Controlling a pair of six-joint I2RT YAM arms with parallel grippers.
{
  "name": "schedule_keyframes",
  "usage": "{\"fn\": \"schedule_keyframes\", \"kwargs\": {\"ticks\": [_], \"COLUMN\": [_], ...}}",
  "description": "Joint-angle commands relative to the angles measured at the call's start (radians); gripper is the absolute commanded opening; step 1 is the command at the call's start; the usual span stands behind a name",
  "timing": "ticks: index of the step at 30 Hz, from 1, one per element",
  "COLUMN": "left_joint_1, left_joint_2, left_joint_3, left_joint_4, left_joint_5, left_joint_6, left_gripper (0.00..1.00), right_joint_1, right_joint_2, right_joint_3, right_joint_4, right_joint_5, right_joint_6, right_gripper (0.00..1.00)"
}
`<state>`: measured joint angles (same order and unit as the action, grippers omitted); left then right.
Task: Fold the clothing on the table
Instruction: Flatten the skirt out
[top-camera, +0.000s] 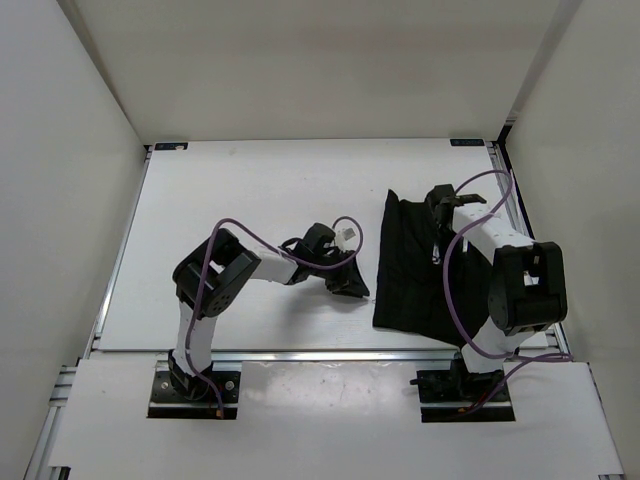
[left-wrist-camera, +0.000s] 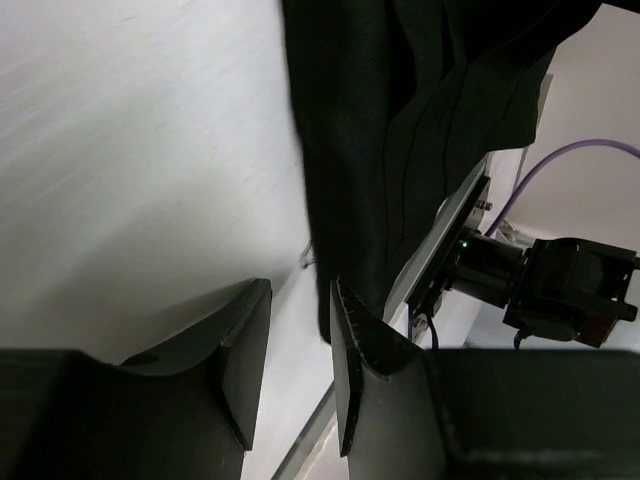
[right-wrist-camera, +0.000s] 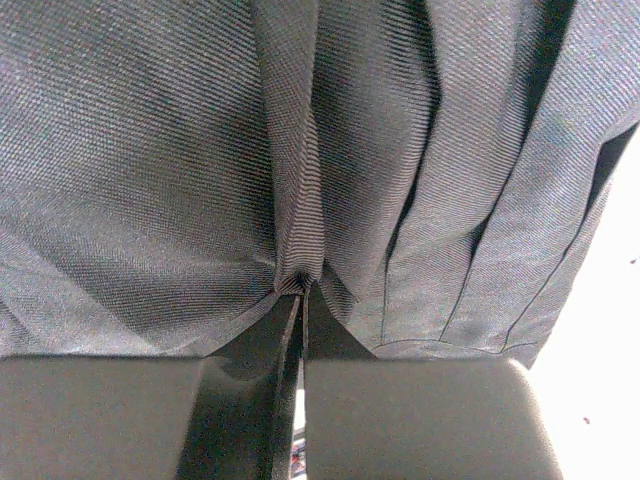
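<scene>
On the right half of the table (top-camera: 250, 190), seen from above, the clothing (top-camera: 410, 270) lies as a broad black panel. Long creases run from the near rail toward the far wall. That overhead view places the right gripper (top-camera: 447, 200) over the middle of the panel and the left gripper (top-camera: 350, 288) just beside its near left edge, but it shows neither pair of jaws clearly. The right wrist camera settles one: its fingers (right-wrist-camera: 400, 410) are pressed together on a raised ridge of the twill fabric, with pleats fanning away from the pinch. The left wrist camera settles the other: its fingers (left-wrist-camera: 240, 350) stand apart with only bare white tabletop between them. The garment's edge lies just past one finger, and whether they touch is unclear.
</scene>
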<state>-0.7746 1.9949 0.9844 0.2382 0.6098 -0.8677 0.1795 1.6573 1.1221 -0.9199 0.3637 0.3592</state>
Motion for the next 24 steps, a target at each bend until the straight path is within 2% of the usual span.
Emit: {"fn": "schedule_keyframes", "kwargs": {"ticks": [1,17,18,19,21,22,24], "left_joint_1": [-0.034,-0.146,-0.152,-0.150,-0.155,-0.157,-0.140], "left_joint_2": [0.022,0.185,0.191,0.208,0.214,0.216,0.200], "left_joint_3": [0.040,0.161,0.168,0.177,0.192,0.195,0.185], "left_joint_4": [-0.033,-0.031,-0.028,-0.036,-0.039,-0.039,-0.049], "left_joint_5": [-0.035,0.002,0.002,0.013,0.001,0.007,-0.007], "left_joint_6": [0.032,0.021,0.019,0.025,0.025,0.024,0.024], "left_gripper": [0.41,0.41,0.38,0.30,0.13,0.00,0.00], "right_joint_1": [0.017,-0.009,-0.011,-0.008,-0.020,-0.015,-0.031], "right_joint_2": [-0.021,-0.062,-0.074,-0.085,-0.102,-0.119,-0.140], "right_joint_3": [0.024,0.024,0.021,0.013,0.008,0.001,-0.011], "right_joint_4": [-0.046,-0.056,-0.057,-0.056,-0.059,-0.053,-0.042], "right_joint_5": [0.004,0.000,-0.003,-0.005,-0.009,-0.018,-0.034], "right_joint_6": [0.009,0.017,0.012,0.014,0.014,0.012,0.004], "right_gripper": [0.00,0.00,0.00,0.00,0.00,0.00,0.00]}}
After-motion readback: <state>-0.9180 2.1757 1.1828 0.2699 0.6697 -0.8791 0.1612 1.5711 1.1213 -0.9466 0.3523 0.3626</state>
